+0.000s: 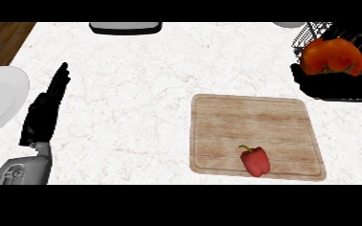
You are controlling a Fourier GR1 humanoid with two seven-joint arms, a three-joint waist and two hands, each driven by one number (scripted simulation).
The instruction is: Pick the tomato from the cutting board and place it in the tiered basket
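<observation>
One round orange-red tomato [331,55] sits in the black wire tiered basket [305,84]; your left robot hand [44,110] rests straight-fingered; right is at the tomato; withdraw gently.

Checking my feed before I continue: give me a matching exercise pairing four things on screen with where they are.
Things:
1. tomato
2. red pepper
3. left hand
4. cutting board

Places:
A. lies near the board's front edge
B. rests open at the view's left
C. flat on the counter, lower right of centre
D. at the wire tiered basket, upper right

Pairs: 1-D, 2-A, 3-B, 4-C. The right hand's black fingers seem to curl round the tomato, though I cannot be sure.
</observation>
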